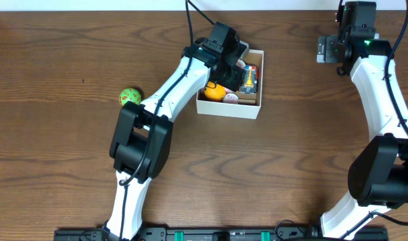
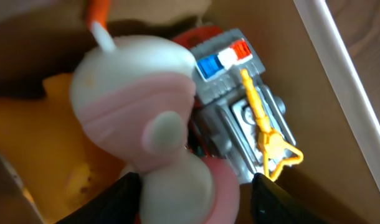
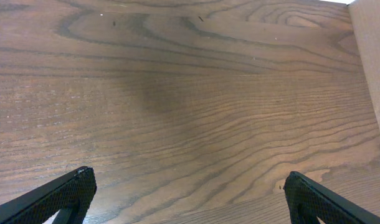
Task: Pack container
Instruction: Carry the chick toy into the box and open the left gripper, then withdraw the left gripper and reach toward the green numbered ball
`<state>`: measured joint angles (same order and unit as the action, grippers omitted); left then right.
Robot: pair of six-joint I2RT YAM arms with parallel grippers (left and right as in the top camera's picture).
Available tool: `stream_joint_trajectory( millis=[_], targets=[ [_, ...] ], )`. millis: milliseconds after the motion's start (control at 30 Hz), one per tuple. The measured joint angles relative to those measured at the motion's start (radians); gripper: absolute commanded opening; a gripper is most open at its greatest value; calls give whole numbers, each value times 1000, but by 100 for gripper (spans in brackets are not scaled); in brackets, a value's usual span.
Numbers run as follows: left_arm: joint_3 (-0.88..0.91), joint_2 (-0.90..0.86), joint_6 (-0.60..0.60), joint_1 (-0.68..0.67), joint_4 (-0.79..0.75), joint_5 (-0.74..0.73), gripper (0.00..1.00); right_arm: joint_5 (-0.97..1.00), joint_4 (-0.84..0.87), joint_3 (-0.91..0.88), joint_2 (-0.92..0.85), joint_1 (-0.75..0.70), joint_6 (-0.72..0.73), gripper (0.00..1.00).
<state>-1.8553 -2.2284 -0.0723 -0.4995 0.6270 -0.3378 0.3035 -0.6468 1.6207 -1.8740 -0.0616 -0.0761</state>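
The container (image 1: pixel 256 111) is a small white-walled cardboard box, brown inside, at the table's middle back. In it lie an orange toy (image 1: pixel 213 92) and a grey toy vehicle (image 2: pixel 240 112) with red, white and blue lights and a yellow hook. My left gripper (image 2: pixel 190 193) is down inside the box, and its fingers stand on either side of a white and pink toy (image 2: pixel 140 106). The left finger touches the toy, and a thin gap shows at the right finger. My right gripper (image 3: pixel 187 199) is open and empty over bare wood at the back right.
A green ball (image 1: pixel 129 97) with coloured spots lies on the table to the left of the box, beside the left arm. The box's white wall (image 2: pixel 346 68) runs close along the right of the left gripper.
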Motion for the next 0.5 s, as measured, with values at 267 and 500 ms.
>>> stream_joint_trajectory(
  millis=[267,500],
  targets=[
    [0,34,0,36,-64,4,57,0,0,0,0,0,0,99],
    [-2,47,0,38,-68,28,57,0,0,0,0,0,0,99]
  ],
)
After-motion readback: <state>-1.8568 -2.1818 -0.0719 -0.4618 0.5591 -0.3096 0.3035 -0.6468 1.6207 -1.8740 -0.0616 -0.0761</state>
